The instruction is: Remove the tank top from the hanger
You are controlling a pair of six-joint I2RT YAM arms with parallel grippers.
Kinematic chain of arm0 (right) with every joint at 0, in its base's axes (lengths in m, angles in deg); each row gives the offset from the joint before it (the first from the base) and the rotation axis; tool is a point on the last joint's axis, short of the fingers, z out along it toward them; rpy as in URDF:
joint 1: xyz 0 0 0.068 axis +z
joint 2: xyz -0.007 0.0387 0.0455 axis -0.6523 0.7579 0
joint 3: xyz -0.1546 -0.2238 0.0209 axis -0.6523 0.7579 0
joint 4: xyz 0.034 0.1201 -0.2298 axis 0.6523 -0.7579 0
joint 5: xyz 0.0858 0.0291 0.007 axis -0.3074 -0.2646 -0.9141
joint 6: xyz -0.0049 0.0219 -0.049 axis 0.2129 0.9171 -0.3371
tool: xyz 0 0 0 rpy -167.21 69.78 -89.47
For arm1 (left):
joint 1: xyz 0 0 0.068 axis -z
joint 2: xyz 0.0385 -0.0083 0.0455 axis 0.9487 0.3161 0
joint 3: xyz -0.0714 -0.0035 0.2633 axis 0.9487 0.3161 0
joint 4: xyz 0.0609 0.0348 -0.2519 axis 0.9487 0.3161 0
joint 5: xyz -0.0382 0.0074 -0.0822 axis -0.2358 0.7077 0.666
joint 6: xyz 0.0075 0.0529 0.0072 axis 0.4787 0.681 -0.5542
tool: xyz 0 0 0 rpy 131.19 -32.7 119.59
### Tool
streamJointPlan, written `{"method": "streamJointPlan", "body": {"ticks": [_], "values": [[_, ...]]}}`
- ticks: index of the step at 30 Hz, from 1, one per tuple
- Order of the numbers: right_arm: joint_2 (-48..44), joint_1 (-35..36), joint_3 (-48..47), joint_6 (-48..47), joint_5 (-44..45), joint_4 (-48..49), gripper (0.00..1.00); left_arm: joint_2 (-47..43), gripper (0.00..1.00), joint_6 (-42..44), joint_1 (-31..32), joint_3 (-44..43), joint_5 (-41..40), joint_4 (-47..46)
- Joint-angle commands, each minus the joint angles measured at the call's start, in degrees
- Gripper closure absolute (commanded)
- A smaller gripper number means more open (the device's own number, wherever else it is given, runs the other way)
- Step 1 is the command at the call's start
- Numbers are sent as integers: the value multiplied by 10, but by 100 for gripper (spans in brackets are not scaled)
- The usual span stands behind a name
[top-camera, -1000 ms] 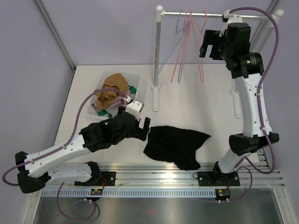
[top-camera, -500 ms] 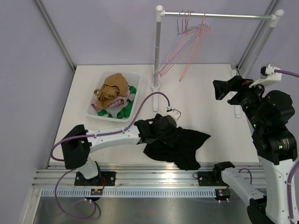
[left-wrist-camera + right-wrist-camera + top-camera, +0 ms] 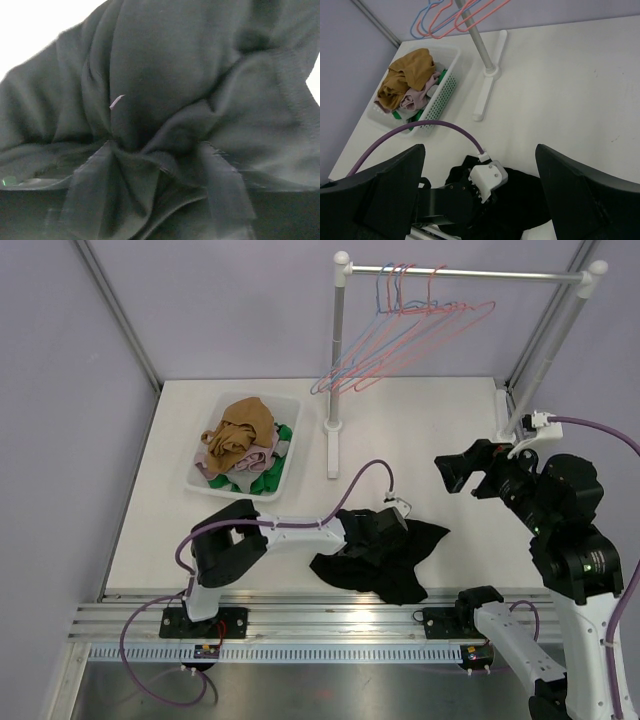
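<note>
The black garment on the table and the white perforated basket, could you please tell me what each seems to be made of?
Black garment: soft matte knit fabric, judging by its folds and stitched hem in the left wrist view. White perforated basket: probably moulded plastic, smooth with regular holes.

A robotics lab: white table (image 3: 420, 420) on aluminium rails (image 3: 340, 615), plain lilac enclosure walls (image 3: 200, 300).

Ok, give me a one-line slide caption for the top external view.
Left claw pressed into the black tank top on the table, hangers bare on the rack.
</note>
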Motion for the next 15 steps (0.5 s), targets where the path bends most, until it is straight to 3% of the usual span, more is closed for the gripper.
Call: {"method": "streamJointPlan", "body": {"ticks": [1,2,4,7,15], "values": [[-23,2,5,-1,-57,23,0,2,68,-14,17,-9,9,3],[-27,2,6,-1,-66,23,0,-3,90,-16,19,-7,5,11],[-31,2,5,-3,-71,26,0,-38,100,-15,23,-1,-13,19],[-35,2,4,-7,-70,24,1,-114,100,-15,23,9,-52,39],[-52,2,4,-14,-68,19,0,-284,100,-21,8,-43,-237,214]]}}
